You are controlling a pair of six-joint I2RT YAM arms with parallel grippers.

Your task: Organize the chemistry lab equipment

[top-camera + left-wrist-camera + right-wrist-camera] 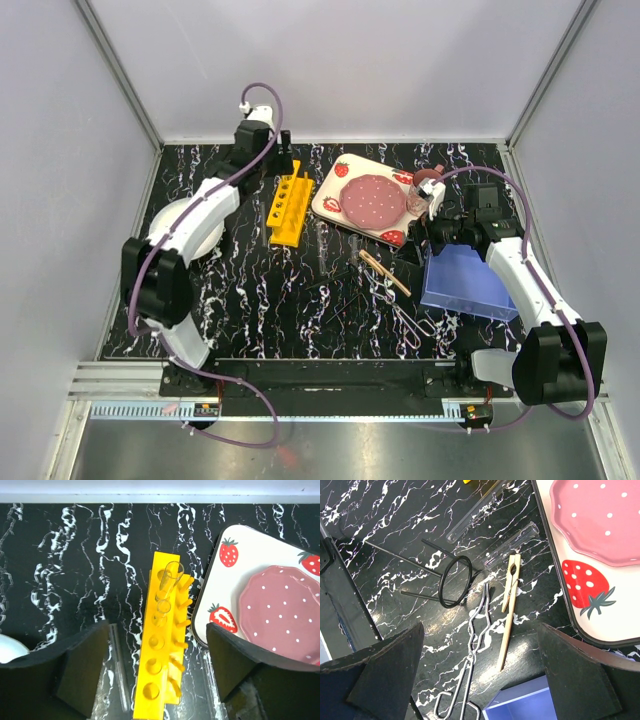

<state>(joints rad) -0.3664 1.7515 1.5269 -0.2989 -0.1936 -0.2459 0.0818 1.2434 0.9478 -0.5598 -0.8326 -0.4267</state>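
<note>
Left wrist view first: spread or pinching?

Spread wide, holding nothing. Shows the left pincer point(157, 667) astride the yellow holed rack point(156, 654), toward the far edge of the table point(75, 555), left of the middle. Shows two clear glass tubes point(170, 577) upright in the far holes, with the near holes unfilled.

Any loose ones nearby?

Looks like one clear tube point(119, 670) flat on the table just beside the rack, on the side away from the strawberry-print tray point(232, 585), long axis parallel to the rack. Hard to be sure through the glare.

And the right side?

Right pincer point(485, 675) likewise spread and empty, above the tools right of the table's middle. Finds the tan wooden clamp point(508, 612) almost between the fingers, long axis crosswise to the line from finger to finger, so probably ready for a straight descent and squeeze. Puts the silvery forceps point(474, 642) just beside the clamp, and the thin black rods point(402, 557) with their ring further toward the left arm.

Tubes there too?

Two lying tubes point(512, 542), slantwise beyond the clamp on the rack side, roughly between the two pincers. Cannot tell which arm is nearer. Probably calls for a wrist turn before any pinch.
</note>
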